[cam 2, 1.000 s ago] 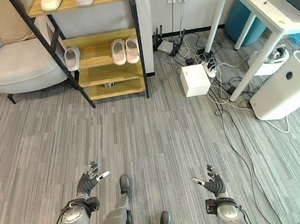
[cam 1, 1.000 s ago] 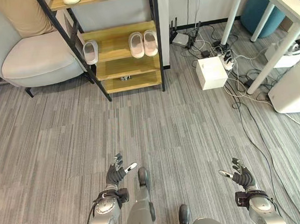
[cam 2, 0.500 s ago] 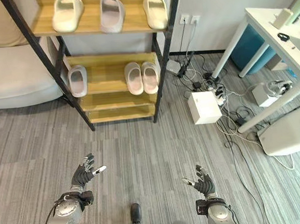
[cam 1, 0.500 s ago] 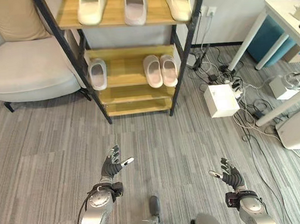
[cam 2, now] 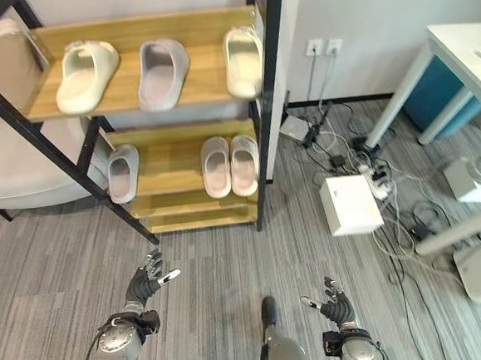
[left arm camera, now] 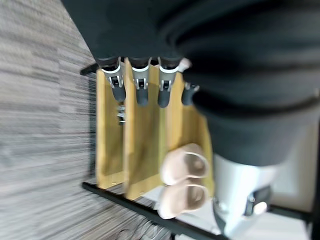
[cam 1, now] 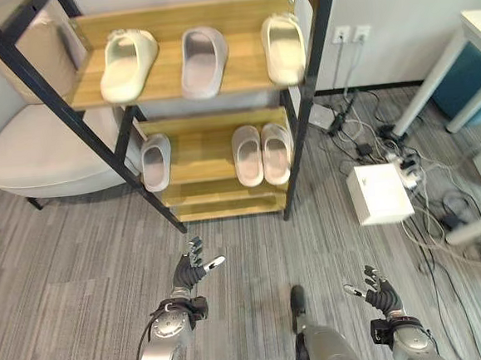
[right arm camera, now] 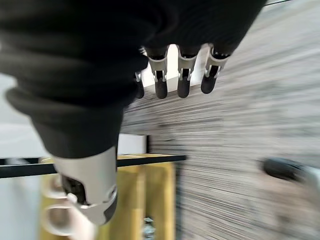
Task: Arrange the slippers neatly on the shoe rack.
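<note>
Both hands hover empty over the striped grey carpet (cam 1: 81, 276), fingers spread: left hand (cam 1: 187, 272), right hand (cam 1: 379, 294). Ahead of them, smooth rounded foam slippers (cam 1: 262, 154) lie on the wooden-planked, black-framed shoe rack (cam 1: 199, 202), three more (cam 1: 204, 60) above.

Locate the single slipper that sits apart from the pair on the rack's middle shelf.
In the left eye view, the lone slipper lies at the middle shelf's left end, by the armchair, clear of the pair to its right.
</note>
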{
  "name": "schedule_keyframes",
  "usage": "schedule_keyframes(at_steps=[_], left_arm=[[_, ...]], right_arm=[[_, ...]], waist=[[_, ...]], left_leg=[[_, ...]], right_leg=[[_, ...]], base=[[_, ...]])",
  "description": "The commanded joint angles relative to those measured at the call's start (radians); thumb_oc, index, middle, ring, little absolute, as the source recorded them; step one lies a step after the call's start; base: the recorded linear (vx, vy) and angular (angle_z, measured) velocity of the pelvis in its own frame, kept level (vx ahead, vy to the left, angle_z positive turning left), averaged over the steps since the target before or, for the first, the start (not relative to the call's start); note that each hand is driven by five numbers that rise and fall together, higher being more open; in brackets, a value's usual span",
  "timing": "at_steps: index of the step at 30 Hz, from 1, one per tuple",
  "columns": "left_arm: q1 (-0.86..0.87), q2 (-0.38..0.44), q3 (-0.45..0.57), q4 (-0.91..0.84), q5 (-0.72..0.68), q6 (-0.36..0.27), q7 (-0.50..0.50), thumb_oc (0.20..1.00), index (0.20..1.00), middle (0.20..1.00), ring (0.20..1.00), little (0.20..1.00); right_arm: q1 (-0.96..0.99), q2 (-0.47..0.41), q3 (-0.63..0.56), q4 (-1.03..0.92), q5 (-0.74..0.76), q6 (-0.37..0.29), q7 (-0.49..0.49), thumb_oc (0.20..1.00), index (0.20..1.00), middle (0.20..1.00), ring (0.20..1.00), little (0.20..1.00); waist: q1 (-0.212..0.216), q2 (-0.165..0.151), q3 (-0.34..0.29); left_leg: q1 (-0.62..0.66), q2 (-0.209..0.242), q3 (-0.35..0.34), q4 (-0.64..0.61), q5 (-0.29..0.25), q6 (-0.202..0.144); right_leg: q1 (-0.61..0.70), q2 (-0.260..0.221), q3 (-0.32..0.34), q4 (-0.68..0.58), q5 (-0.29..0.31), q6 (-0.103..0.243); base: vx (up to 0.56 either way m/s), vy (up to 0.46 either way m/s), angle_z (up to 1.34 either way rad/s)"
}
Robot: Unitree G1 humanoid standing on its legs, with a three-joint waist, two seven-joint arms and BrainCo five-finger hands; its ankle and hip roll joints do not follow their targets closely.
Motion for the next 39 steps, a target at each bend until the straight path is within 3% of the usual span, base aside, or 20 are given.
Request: schedule_keyframes(at_steps=[1,2,4,5,6,8,10,20,23,26,31,39], left_arm=[[-0.063,0.028,0.0,-0.066,0.008,-0.05,0.01,1.0,1.0,1.0,1.0,1.0],[-0.062,0.028,-0.002,-0.064,0.012,-0.05,0.011,1.0,1.0,1.0,1.0,1.0],[-0.068,0.025,-0.012,-0.057,0.022,-0.046,0.017,1.0,1.0,1.0,1.0,1.0],[-0.068,0.025,-0.013,-0.057,0.022,-0.046,0.018,1.0,1.0,1.0,1.0,1.0],[-0.073,0.025,-0.016,-0.047,0.021,-0.042,0.03,1.0,1.0,1.0,1.0,1.0],[-0.062,0.03,-0.01,-0.058,0.017,-0.045,0.032,1.0,1.0,1.0,1.0,1.0],[-0.046,0.032,-0.01,-0.067,0.021,-0.045,0.023,1.0,1.0,1.0,1.0,1.0],[0.002,0.066,0.011,-0.077,0.037,-0.038,0.008,1.0,1.0,1.0,1.0,1.0],[-0.002,0.07,0.014,-0.075,0.037,-0.038,0.007,1.0,1.0,1.0,1.0,1.0],[-0.014,0.082,0.019,-0.073,0.046,-0.038,0.005,1.0,1.0,1.0,1.0,1.0],[-0.014,0.075,-0.001,-0.07,0.082,-0.046,0.0,1.0,1.0,1.0,1.0,1.0],[-0.024,0.06,-0.051,-0.094,0.121,-0.062,0.043,1.0,1.0,1.0,1.0,1.0]], right_arm=[[-0.011,-0.043,-0.03,-0.05,0.029,-0.05,-0.013,1.0,1.0,1.0,1.0,1.0],[-0.007,-0.047,-0.034,-0.046,0.032,-0.05,-0.014,1.0,1.0,1.0,1.0,1.0],[-0.004,-0.051,-0.038,-0.04,0.033,-0.052,-0.025,1.0,1.0,1.0,1.0,1.0],[-0.003,-0.052,-0.038,-0.04,0.033,-0.052,-0.025,1.0,1.0,1.0,1.0,1.0],[-0.004,-0.056,-0.043,-0.025,0.03,-0.046,-0.041,1.0,1.0,1.0,1.0,1.0],[0.004,-0.049,-0.04,-0.027,0.033,-0.047,-0.03,1.0,1.0,1.0,1.0,1.0],[0.015,-0.048,-0.044,-0.031,0.028,-0.044,-0.019,1.0,1.0,1.0,1.0,1.0],[-0.009,0.02,-0.008,-0.013,0.002,-0.02,-0.003,1.0,1.0,1.0,1.0,1.0],[-0.017,0.033,-0.001,-0.006,0.002,-0.016,-0.001,1.0,1.0,1.0,1.0,1.0],[-0.049,0.027,0.046,-0.026,-0.094,-0.005,-0.011,1.0,1.0,1.0,1.0,1.0],[-0.062,-0.075,0.169,-0.331,-0.384,-0.007,0.014,1.0,1.0,1.0,1.0,1.0],[-0.051,-0.145,0.162,-0.788,-0.53,-0.062,-0.015,1.0,1.0,1.0,1.0,1.0]], waist=[[-0.027,-0.009,0.034],[-0.025,-0.007,0.031],[-0.015,0.008,0.034],[-0.015,0.009,0.035],[-0.009,0.02,0.039],[-0.007,0.031,0.027],[-0.012,0.038,0.01],[0.026,-0.009,-0.027],[0.03,-0.012,-0.025],[0.051,-0.005,-0.021],[0.059,-0.008,-0.04],[0.045,-0.002,-0.057]], left_leg=[[-0.013,0.114,0.064,-0.27,0.081,-0.025],[-0.012,0.13,0.078,-0.328,0.08,-0.024],[-0.042,0.189,0.091,-0.483,0.175,-0.038],[-0.034,0.189,0.092,-0.494,0.18,-0.039],[-0.059,0.233,0.1,-0.585,0.258,-0.057],[-0.039,0.232,0.09,-0.616,0.265,-0.066],[-0.028,0.222,0.106,-0.633,0.257,-0.065],[0.007,0.091,0.136,-0.636,0.154,0.012],[0.007,0.076,0.145,-0.636,0.144,0.022],[0.005,0.063,0.16,-0.636,0.134,0.037],[0.03,0.075,0.152,-0.636,0.134,0.031],[0.052,0.095,0.138,-0.636,0.134,0.019]], right_leg=[[0.087,-0.064,-0.016,0.028,-0.193,0.158],[0.1,-0.063,-0.02,0.025,-0.203,0.16],[0.126,-0.055,-0.031,0.023,-0.225,0.166],[0.128,-0.055,-0.031,0.024,-0.227,0.166],[0.146,-0.054,-0.049,0.029,-0.247,0.17],[0.155,-0.052,-0.05,0.044,-0.256,0.177],[0.168,-0.061,-0.047,0.044,-0.255,0.184],[0.152,-0.185,-0.008,0.054,-0.185,0.264],[0.139,-0.2,-0.003,0.059,-0.169,0.275],[0.111,-0.199,-0.024,0.115,-0.172,0.275],[0.149,-0.168,-0.026,0.061,-0.189,0.258],[0.191,-0.145,-0.045,0.009,-0.199,0.25]], base=[[0.17,0.007,0.0],[0.2,0.045,0.31],[0.16,0.072,0.2],[0.16,0.096,-0.15],[0.16,0.096,-0.23],[0.19,0.13,-0.15],[0.19,0.192,-0.02],[0.11,0.227,0.14],[0.0,0.114,-0.12],[-0.02,0.084,-0.21],[0.06,-0.026,0.0],[0.02,-0.012,0.0]])
